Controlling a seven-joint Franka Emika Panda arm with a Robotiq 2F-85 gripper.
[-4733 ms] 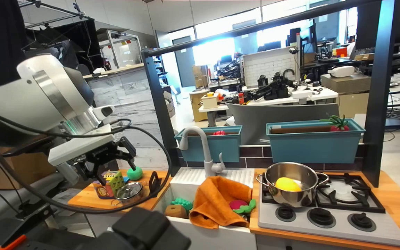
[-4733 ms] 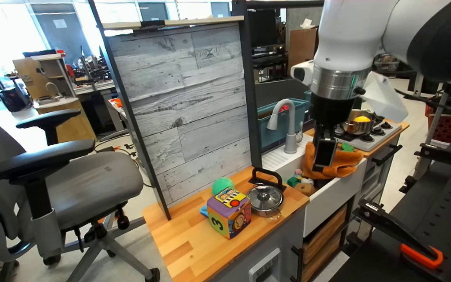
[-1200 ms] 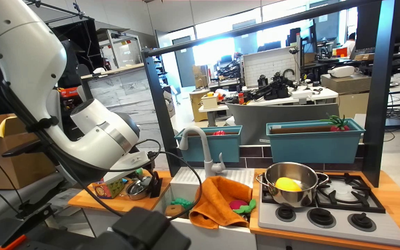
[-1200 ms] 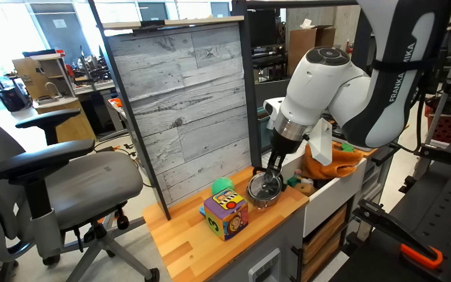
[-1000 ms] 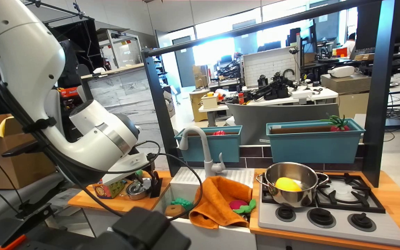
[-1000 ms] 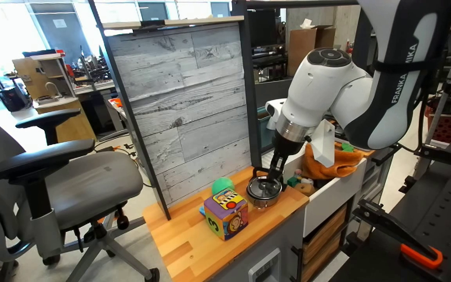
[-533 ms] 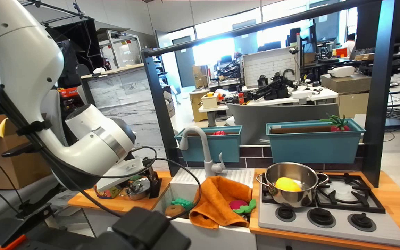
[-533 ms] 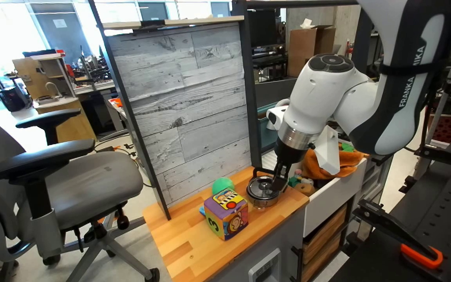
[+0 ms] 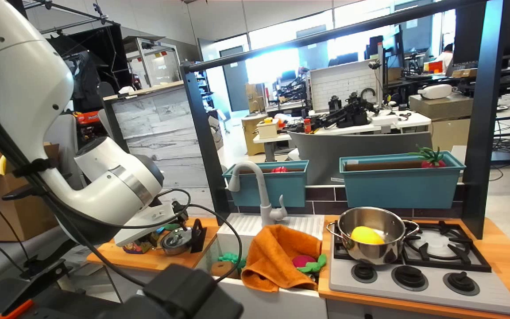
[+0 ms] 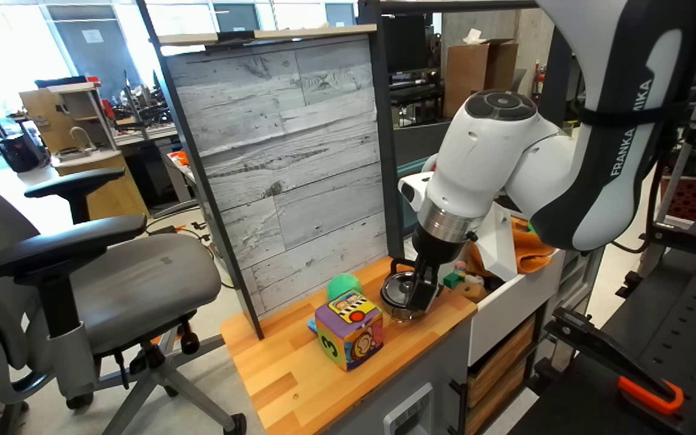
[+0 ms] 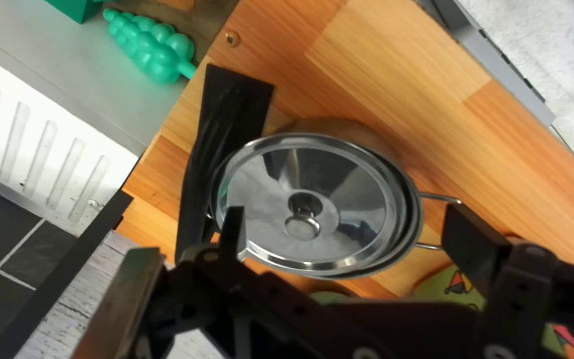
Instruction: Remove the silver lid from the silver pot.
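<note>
Bright windows (image 9: pixel 277 66) glow well behind the silver pot (image 9: pixel 174 250) as I stand here watching; grey plank panelling (image 10: pixel 293 145) rises behind it too, and a wooden counter (image 10: pixel 290 356) carries it; the silver lid (image 11: pixel 337 199) is on, sitting on top of the silver pot, its knob (image 11: pixel 303 228) facing up, with a dark sliver of the pot's rim showing along one side; now the white arm (image 10: pixel 475 151) leans over it all, and its gripper (image 11: pixel 347 219) hangs above the silver pot; the jaws are released, spread wide, one finger to each side of the knob in the wrist view; whether either finger touches the lid, I cannot tell from here; a wire handle (image 11: pixel 436 197) juts from the pot toward one of those fingers; just beside the silver pot sits a patterned cloth cube (image 10: pixel 349 331), a green ball (image 10: pixel 343 285) near it; on the pot's other side lies a black piece (image 11: pixel 239 94) with a looped handle, between the pot and the sink (image 9: pixel 290 305); in that sink, a green toy bunch (image 11: pixel 150 47), grape-like, lies at the end nearer the silver pot; an orange towel (image 9: pixel 277 254) drapes over the sink farther along from the pot, spilling across its front edge; and well apart from the silver pot, beyond the sink, a larger steel pot (image 9: pixel 372 252) stands on the stove (image 9: pixel 384 287) with something yellow (image 9: pixel 366 235) inside.
</note>
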